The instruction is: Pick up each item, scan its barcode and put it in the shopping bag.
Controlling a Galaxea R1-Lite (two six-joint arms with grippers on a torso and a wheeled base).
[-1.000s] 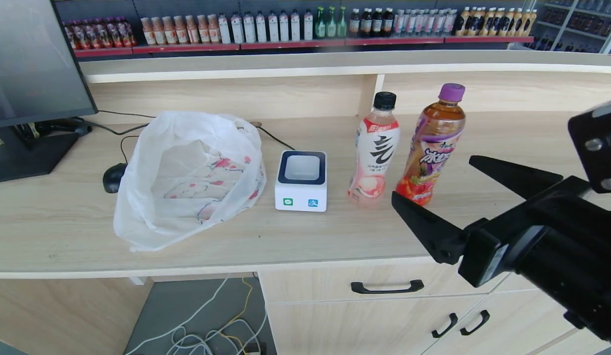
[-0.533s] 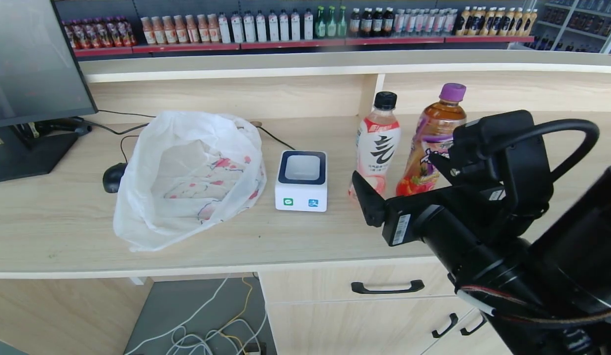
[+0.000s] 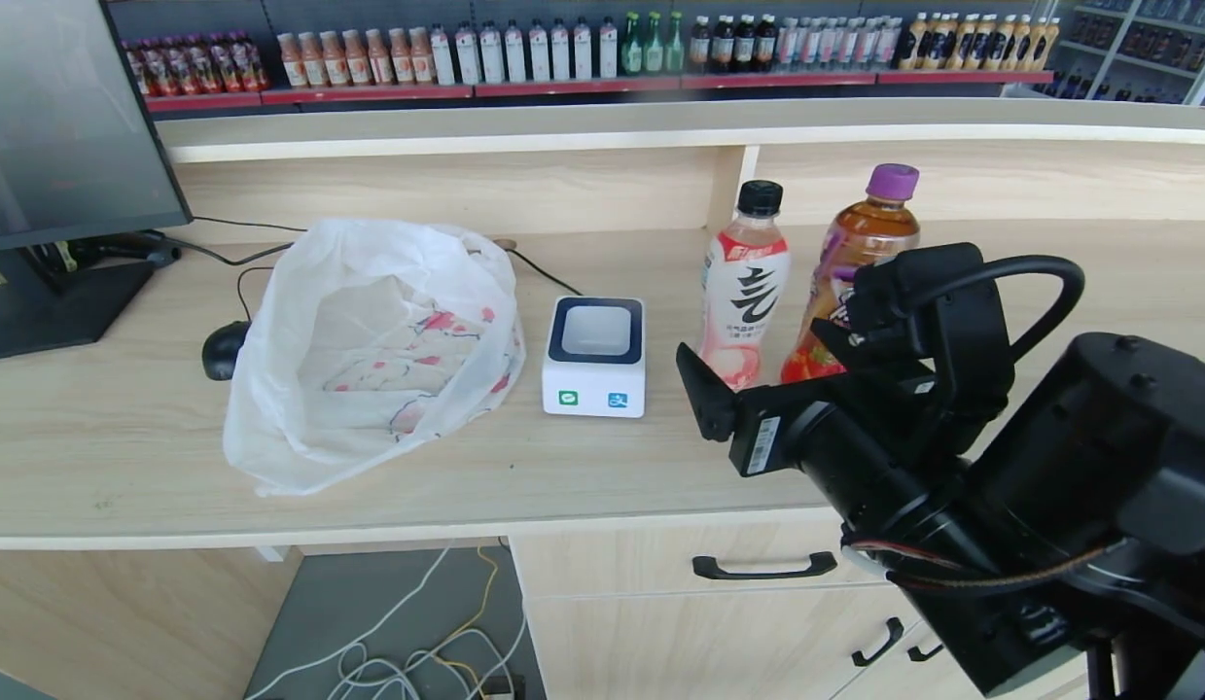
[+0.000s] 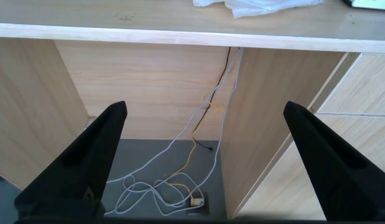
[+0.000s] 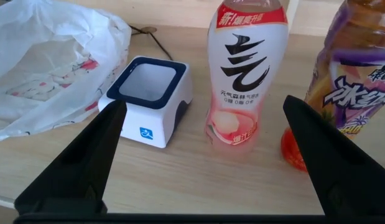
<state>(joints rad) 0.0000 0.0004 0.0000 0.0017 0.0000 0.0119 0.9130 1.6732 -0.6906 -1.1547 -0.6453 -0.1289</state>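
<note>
Here, white plastic shopping bag [image 3: 301, 428] on bench [image 3: 125, 437], mouth open, pink-printed item [image 3: 407, 340] inside; right hand [image 5: 204, 102] and left hand [image 4: 204, 106], fingers apart.

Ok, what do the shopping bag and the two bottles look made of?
Shopping bag: seemingly thin, translucent white plastic film, judging by its crumples and the print showing through. Pink bottle and purple-capped bottle: probably clear glossy plastic with printed sleeves; the liquid shows through near the necks.
</note>
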